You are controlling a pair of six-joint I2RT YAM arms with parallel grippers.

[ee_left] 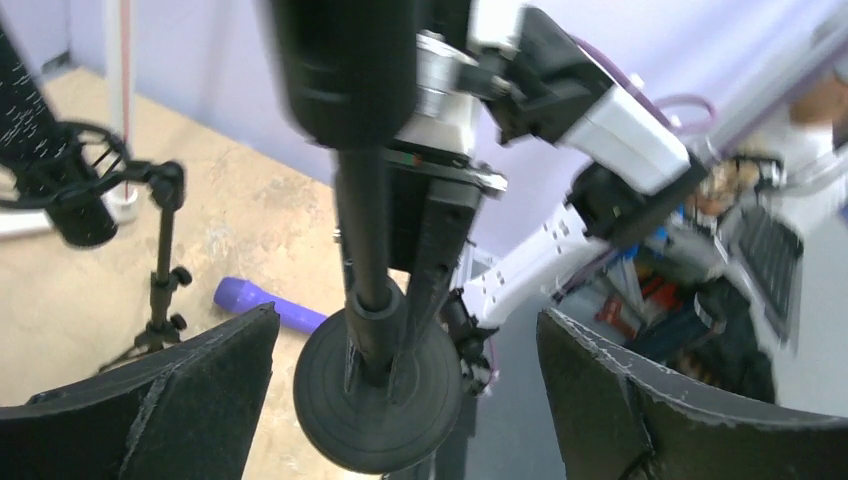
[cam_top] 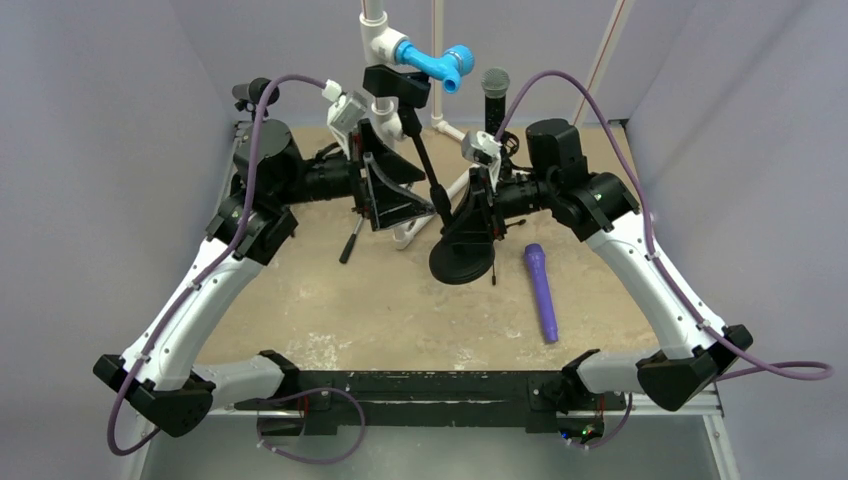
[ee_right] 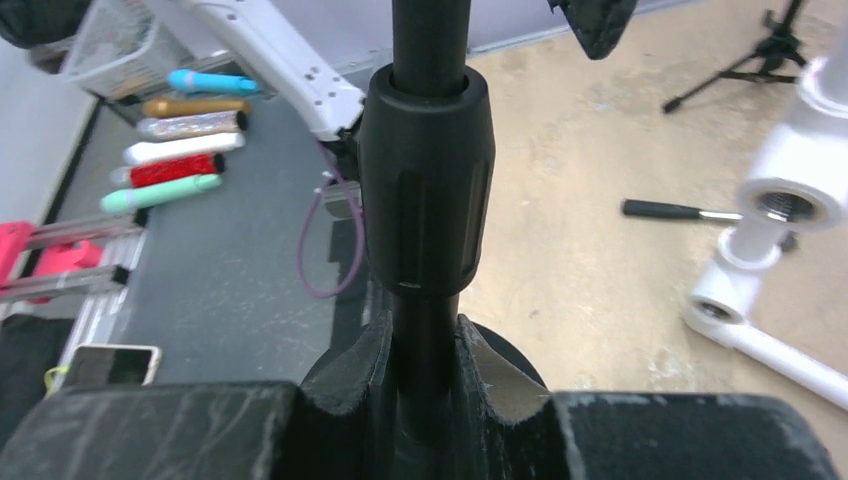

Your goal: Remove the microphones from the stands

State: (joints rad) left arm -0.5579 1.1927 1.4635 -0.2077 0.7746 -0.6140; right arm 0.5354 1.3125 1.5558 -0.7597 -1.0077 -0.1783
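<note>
With the right gripper (ee_right: 425, 365) clamped on the stand (ee_right: 425, 200) to steady it, the left gripper (ee_left: 408, 320) hung wide open and next needed to grasp the microphone (ee_left: 345, 70) and pull it free.

My left arm (cam_top: 195, 300) and right arm (cam_top: 655, 285) are white with black joints, each trailing a purple cable (cam_top: 262, 130). The stand (cam_top: 462, 262) is black throughout. A purple microphone (cam_top: 541, 292) lies toward the right edge of the worktop (cam_top: 400, 310), which is mottled tan with chalky white patches along its near edge. At the far edge, a white pipe (cam_top: 375, 30) carries a bright blue fitting (cam_top: 435, 65).
</note>
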